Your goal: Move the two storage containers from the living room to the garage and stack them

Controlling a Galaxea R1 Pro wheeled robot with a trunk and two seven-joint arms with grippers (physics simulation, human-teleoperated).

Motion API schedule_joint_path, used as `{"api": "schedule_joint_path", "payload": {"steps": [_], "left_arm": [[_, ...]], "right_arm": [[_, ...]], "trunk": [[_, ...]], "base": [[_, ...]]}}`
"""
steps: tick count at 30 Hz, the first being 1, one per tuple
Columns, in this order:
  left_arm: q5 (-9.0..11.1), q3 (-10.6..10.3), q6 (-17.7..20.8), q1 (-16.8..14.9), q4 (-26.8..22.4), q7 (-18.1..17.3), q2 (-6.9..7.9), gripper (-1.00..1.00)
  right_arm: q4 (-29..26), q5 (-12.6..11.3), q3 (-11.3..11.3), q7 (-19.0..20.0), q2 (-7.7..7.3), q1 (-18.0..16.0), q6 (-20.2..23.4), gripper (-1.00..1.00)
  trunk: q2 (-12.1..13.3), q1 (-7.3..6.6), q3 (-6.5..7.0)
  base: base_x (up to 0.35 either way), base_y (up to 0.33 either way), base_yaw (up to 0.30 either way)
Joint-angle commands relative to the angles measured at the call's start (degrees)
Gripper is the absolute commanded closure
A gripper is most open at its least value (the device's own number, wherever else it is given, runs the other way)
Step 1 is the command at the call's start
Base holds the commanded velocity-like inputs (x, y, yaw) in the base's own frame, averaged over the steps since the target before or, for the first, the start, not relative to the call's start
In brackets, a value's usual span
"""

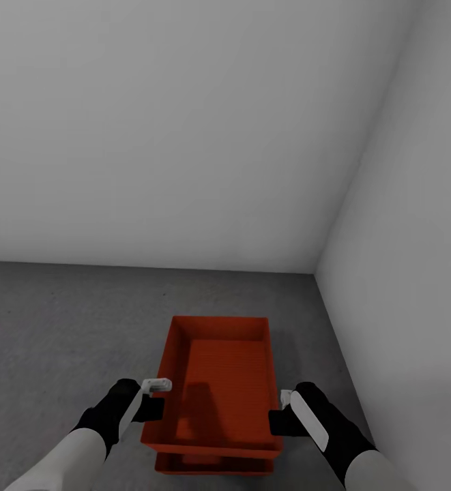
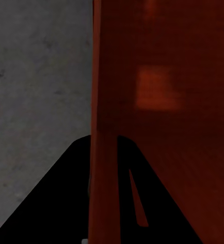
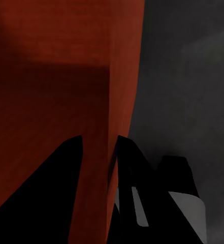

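2 red-orange storage containers are seen on the dark grey, speckled concrete floor (image 1: 61,320) of the garage, close to the corner where 2 plain pale grey-white walls (image 1: 184,129) meet. The upper container (image 1: 218,382) is an open rectangular bin without a lid, with thin, smooth walls and a flat bottom marked by fine ribbing. It is nested on the lower container (image 1: 215,466), of which just a narrow strip of rim and wall is visible beneath the near edge. Both are of the same colour and outline.

The upper container is gripped from both long sides. The left gripper (image 1: 153,402) is placed at the left wall near its rim; in the left wrist view the thin red wall (image 2: 104,168) is seen running between the 2 dark fingers (image 2: 56,203), which are closed against it on either side. The right gripper (image 1: 280,412) is placed at the right wall; in the right wrist view that wall (image 3: 99,173) is likewise pinched between the dark fingers (image 3: 45,198), with grey concrete (image 3: 193,76) visible beyond it. A soft shadow is cast across the inner bottom of the upper container.
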Motion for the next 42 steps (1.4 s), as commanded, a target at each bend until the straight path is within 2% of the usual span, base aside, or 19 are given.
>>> {"api": "schedule_joint_path", "payload": {"steps": [1,4,5,6,42], "left_arm": [[0.89,0.73,0.35,0.04,-0.01,-0.74,-0.11,1.0],[0.92,0.79,0.35,0.03,0.0,-0.77,-0.05,1.0],[0.94,0.8,0.35,0.03,-0.01,-0.79,-0.05,1.0],[0.96,0.81,0.35,0.05,0.0,-0.82,-0.04,-1.0],[0.84,0.82,0.35,0.04,-0.02,-0.83,-0.04,-1.0]], "right_arm": [[-0.08,0.42,0.09,-0.19,0.0,0.0,0.23,1.0],[-0.08,0.42,0.09,-0.19,0.0,0.0,0.23,1.0],[-0.08,0.42,0.09,-0.19,0.0,0.0,0.23,-1.0],[-0.08,0.42,0.09,-0.19,-0.01,0.0,0.23,-1.0],[-0.08,0.42,0.61,-0.19,0.01,0.0,0.23,-1.0]], "trunk": [[-0.02,0.0,-0.06],[-0.02,0.0,-0.06],[-0.02,0.0,-0.06],[-0.02,0.0,-0.06],[-0.02,0.0,-0.06]], "base": [[0.0,0.0,0.0],[0.0,0.0,0.0],[0.0,0.0,0.0],[0.0,0.0,0.0],[0.0,0.0,0.0]]}}
